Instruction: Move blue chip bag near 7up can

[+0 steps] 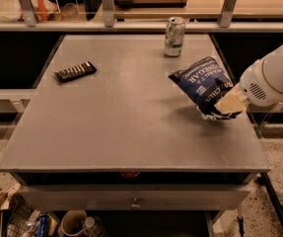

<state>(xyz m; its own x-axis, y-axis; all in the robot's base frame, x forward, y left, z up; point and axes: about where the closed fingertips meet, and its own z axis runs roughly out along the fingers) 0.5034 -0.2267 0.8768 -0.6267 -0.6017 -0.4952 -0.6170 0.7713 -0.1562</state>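
Observation:
The blue chip bag point(200, 84), dark navy with white lettering, is held tilted above the right side of the grey table point(121, 112). My gripper point(228, 104) comes in from the right and is shut on the bag's lower right end. The 7up can point(174, 36), silver-white and green, stands upright at the table's far edge, up and to the left of the bag and apart from it.
A small flat black bar wrapper point(75, 71) lies on the table's left side. A shelf rail with posts point(106, 6) runs behind the table. A drawer point(133, 196) sits under the front edge, with clutter on the floor below.

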